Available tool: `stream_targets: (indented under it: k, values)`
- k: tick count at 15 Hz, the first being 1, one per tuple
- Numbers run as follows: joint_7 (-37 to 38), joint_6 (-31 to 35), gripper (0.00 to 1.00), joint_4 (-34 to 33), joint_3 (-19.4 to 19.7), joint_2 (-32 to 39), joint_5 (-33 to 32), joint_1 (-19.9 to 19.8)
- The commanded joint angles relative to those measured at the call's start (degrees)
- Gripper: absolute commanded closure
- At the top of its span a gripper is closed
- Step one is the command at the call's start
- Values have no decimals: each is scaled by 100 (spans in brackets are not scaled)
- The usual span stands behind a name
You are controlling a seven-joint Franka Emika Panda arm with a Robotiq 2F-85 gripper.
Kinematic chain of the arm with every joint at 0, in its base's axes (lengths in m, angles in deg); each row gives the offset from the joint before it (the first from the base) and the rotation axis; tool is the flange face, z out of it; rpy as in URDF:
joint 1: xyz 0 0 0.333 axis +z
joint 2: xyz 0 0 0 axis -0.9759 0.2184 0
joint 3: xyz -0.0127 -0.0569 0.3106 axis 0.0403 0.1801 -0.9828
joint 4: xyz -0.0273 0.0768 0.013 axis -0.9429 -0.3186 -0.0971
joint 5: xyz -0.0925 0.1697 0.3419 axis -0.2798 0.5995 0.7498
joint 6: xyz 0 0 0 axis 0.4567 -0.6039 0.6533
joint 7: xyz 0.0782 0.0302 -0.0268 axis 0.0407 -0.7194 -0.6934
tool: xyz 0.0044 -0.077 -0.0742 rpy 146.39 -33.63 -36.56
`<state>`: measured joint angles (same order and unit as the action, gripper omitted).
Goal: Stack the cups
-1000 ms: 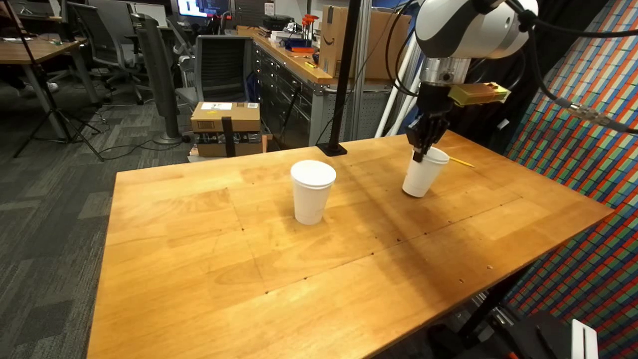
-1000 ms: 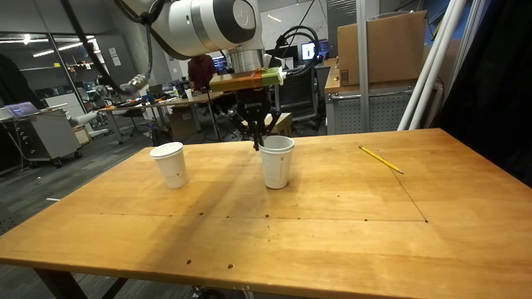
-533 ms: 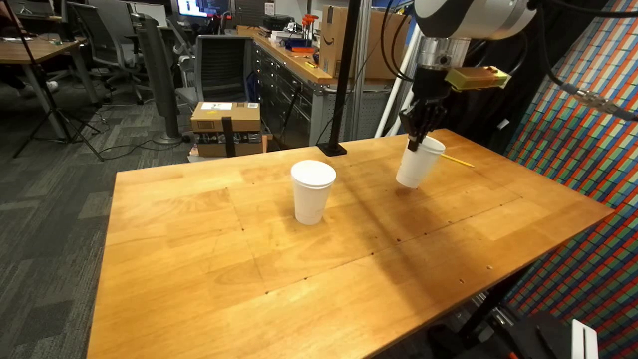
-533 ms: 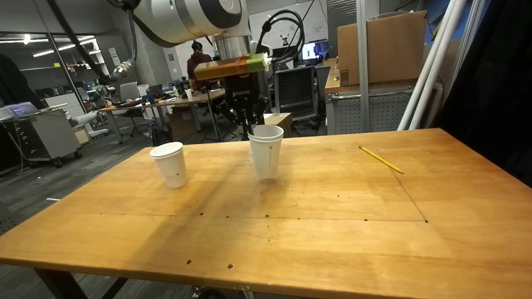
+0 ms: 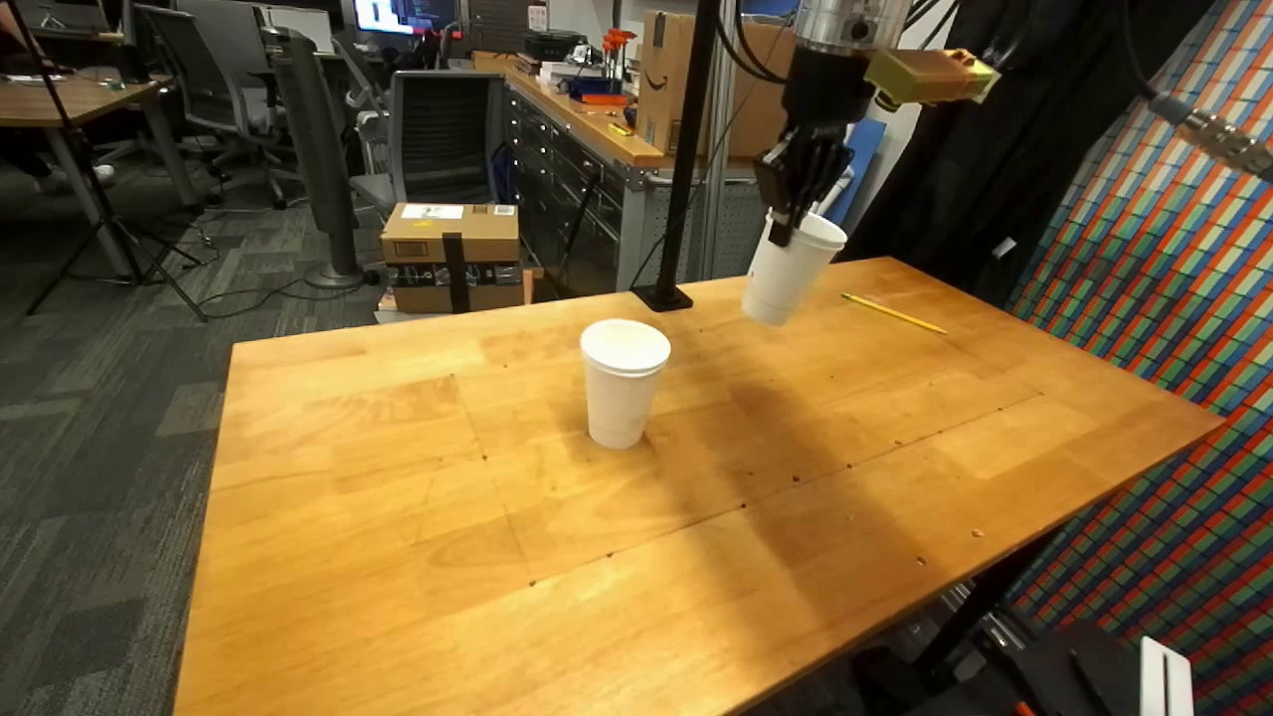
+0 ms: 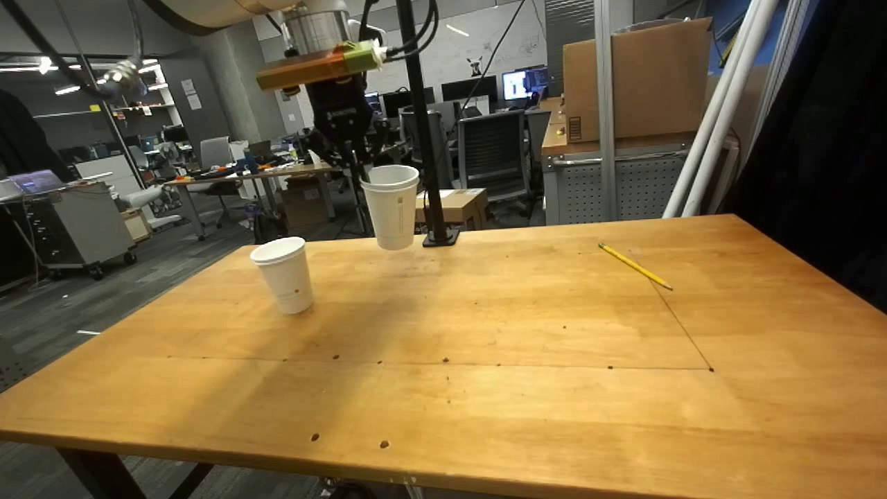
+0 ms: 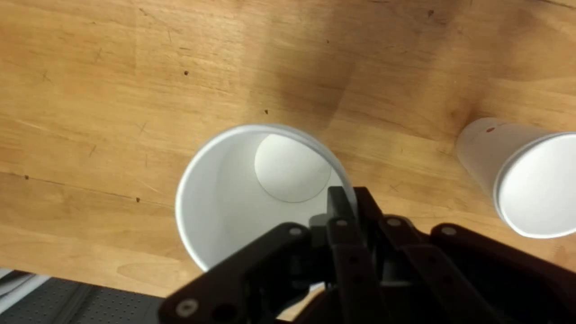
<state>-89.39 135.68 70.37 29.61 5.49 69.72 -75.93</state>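
Note:
My gripper [image 5: 781, 234] is shut on the rim of a white cup [image 5: 793, 270] and holds it in the air above the table. In the wrist view one fingertip of the gripper [image 7: 353, 198] is inside this held cup [image 7: 234, 198] and one is outside. In an exterior view the gripper [image 6: 364, 173] pinches the side of the held cup [image 6: 393, 211] towards the standing cup. The standing cup [image 5: 619, 403] is upright on the table, also in an exterior view [image 6: 287, 281]. In the wrist view it [image 7: 490, 148] is at the right, apart from the held cup.
The wooden table [image 5: 418, 577] carries a yellow pencil [image 5: 895, 313], also in an exterior view [image 6: 635, 267]. A black post [image 5: 686, 149] stands on a base at the table's edge, close behind the held cup in an exterior view [image 6: 423, 125]. Cardboard boxes [image 5: 453, 259] stand beyond the table.
My gripper has lifted the held cup off the table and carried it up and towards the standing cup, leftward in both exterior views. The standing cup and pencil have not moved.

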Motion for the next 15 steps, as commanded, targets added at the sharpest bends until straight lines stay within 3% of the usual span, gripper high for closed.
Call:
stream_targets:
  k: [1,15]
  values:
    - [12,-61,100,8,-125,-330,50,199]
    - [-155,34,100,-26,-565,-619,-18,810]
